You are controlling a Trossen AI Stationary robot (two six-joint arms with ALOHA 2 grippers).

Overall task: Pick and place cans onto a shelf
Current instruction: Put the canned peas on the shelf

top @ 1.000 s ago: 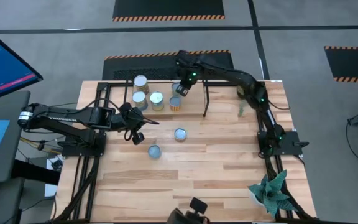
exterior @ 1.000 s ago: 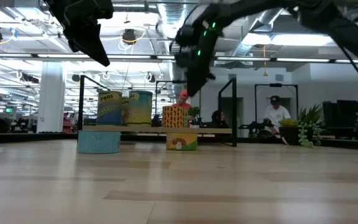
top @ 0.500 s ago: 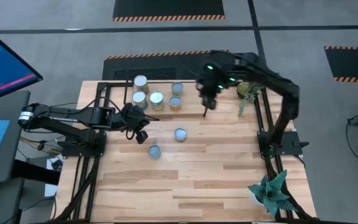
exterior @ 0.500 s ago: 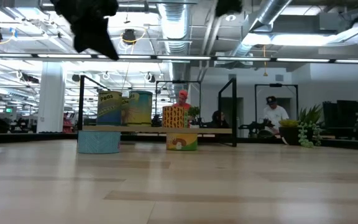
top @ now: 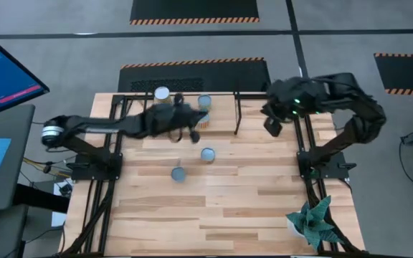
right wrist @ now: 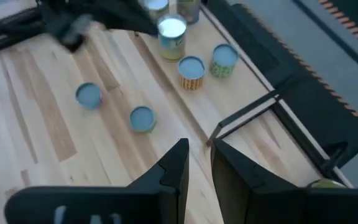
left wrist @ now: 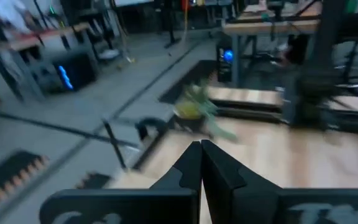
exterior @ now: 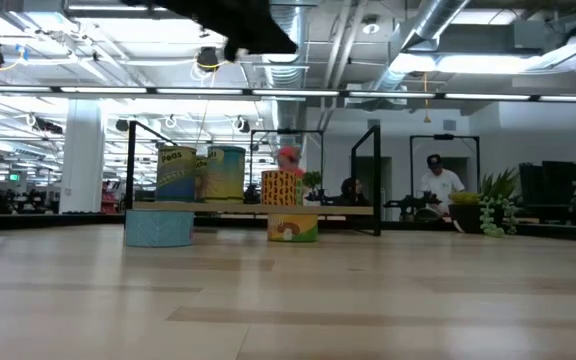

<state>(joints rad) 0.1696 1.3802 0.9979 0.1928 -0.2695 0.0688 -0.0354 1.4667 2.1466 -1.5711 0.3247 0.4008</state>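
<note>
A: Start with the big things. What is there?

B: A light plank table (top: 221, 201) in an industrial hall with pipes and strip lights overhead. The shelf (top: 221, 123) sits at twelve o'clock on the table.

A: And the arms?

B: The left gripper (left wrist: 200, 163) is pressed closed, empty, over the shelf's cans, blurred. The right gripper (right wrist: 196, 163) hangs at two o'clock past the shelf's end, its fingers slightly parted, carrying nothing.

A: The cans?

B: Several on the shelf (right wrist: 191, 72); the left arm hides some. Two blue-topped cans (top: 207, 154) stand on the table at centre.

A: Any writing?

B: One shelf can (exterior: 176, 172) has a yellow word near its top, too small to read.
</note>
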